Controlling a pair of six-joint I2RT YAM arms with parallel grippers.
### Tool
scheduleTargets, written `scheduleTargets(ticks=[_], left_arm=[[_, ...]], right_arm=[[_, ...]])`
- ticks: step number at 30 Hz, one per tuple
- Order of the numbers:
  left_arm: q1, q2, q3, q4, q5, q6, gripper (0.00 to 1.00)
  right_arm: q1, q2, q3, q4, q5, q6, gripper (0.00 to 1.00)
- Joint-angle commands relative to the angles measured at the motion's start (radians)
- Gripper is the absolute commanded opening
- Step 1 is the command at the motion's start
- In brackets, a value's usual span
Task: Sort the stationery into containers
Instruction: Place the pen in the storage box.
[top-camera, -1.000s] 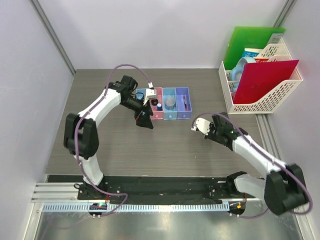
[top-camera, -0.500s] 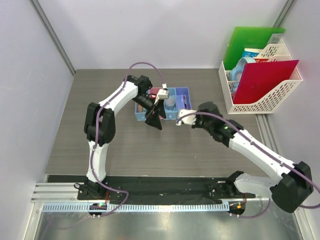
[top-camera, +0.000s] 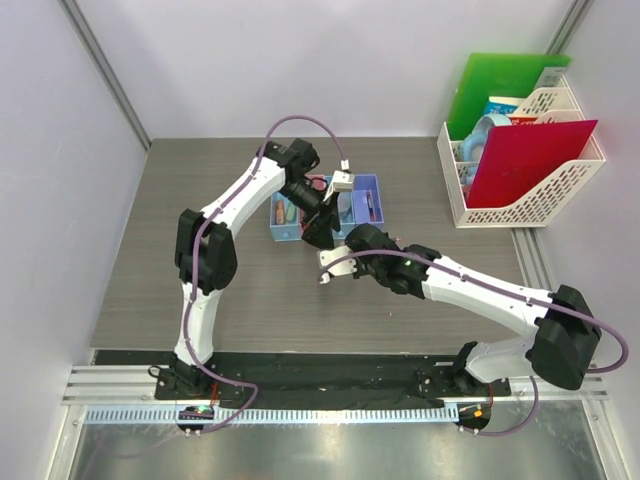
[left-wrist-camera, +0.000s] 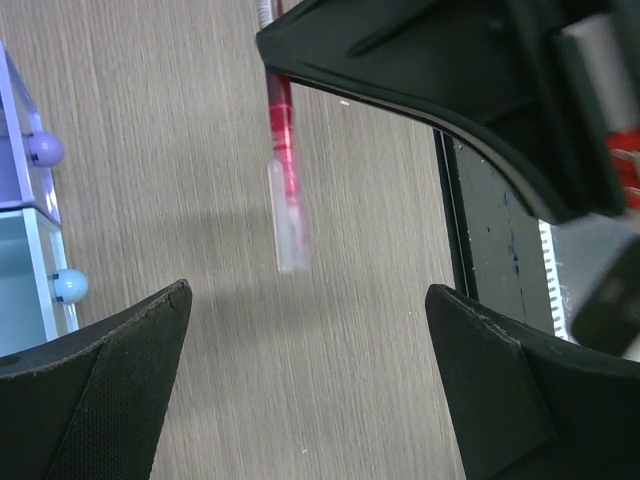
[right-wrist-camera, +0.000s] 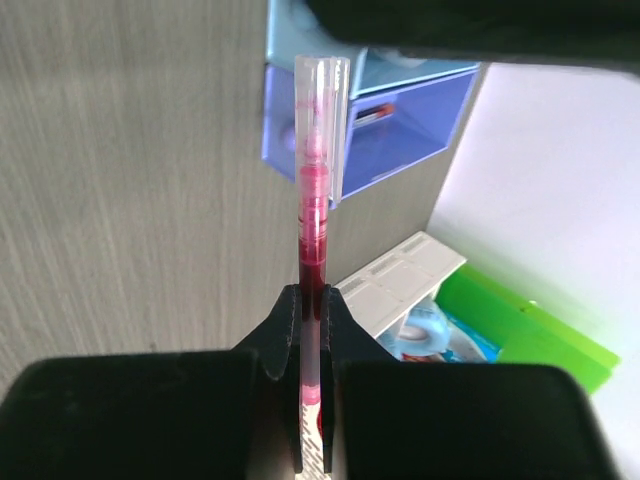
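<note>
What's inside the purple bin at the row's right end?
One thin dark-red pen shows in the purple bin; the right arm covers only the outside of its near wall.

My left gripper (left-wrist-camera: 308, 295) hangs spread wide at the near wall of the bins (top-camera: 283, 235), directly in the path of my right gripper (right-wrist-camera: 313, 305) and the red pen (right-wrist-camera: 312, 200) it clamps. I read bare table (top-camera: 180, 200) to the left, and between the bins and the white file rack (top-camera: 530, 195), which blocks the far right corner.
</note>
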Motion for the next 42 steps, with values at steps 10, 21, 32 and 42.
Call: scheduleTargets(ticks=[10, 21, 32, 42], left_arm=[[-0.042, 0.071, 0.075, -0.331, -0.074, -0.086, 0.91], [-0.058, 0.095, 0.086, -0.330, -0.073, -0.113, 0.00], [-0.059, 0.077, 0.086, -0.322, -0.080, -0.113, 0.00], [-0.049, -0.021, 0.033, 0.092, -0.232, -0.458, 0.00]], right_arm=[[0.071, 0.068, 0.113, 0.031, 0.095, -0.033, 0.01], [0.102, 0.117, 0.146, 0.051, 0.118, -0.036, 0.01], [0.093, 0.005, 0.184, 0.043, 0.004, 0.144, 0.87], [-0.103, -0.306, 0.104, -0.023, -0.363, 0.343, 0.93]])
